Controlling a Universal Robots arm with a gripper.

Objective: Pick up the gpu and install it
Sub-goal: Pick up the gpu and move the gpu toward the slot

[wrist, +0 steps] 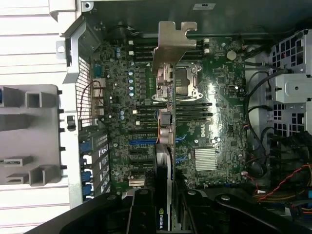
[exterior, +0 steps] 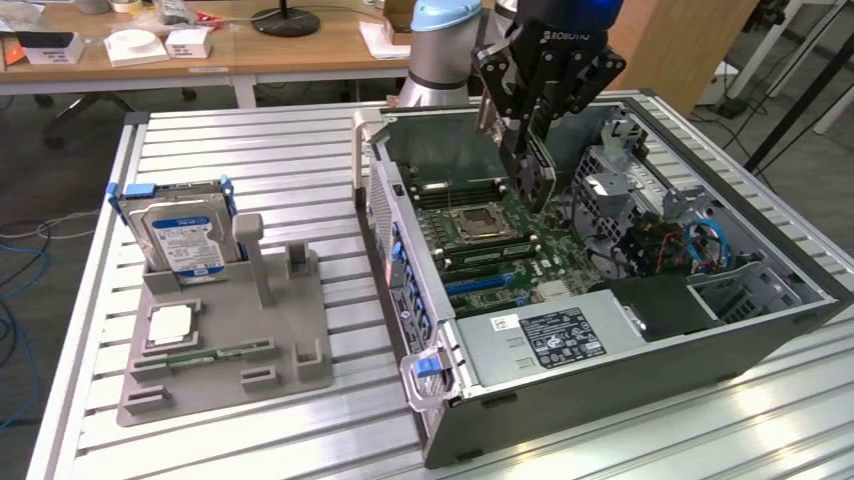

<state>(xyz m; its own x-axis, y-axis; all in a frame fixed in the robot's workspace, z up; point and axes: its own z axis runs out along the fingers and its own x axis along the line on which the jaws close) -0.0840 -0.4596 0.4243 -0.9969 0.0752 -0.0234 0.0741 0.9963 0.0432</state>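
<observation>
One arm [exterior: 447,40] at upper centre of the exterior view, wrist pointing straight down into one open computer case [exterior: 601,385]. One gripper [exterior: 531,125], jaws clamped on one gpu [exterior: 531,175] [wrist: 165,141]. The card is held on edge with its metal bracket end forward, hanging above one motherboard [exterior: 561,265] near one CPU socket [exterior: 477,222]. On the exterior view's left, one gray holder [exterior: 227,370] with one hard drive [exterior: 187,240] standing upright in it.

NVIDIA on the gpu [wrist: 163,165] edge — DELL printed on the motherboard [wrist: 224,97].
</observation>
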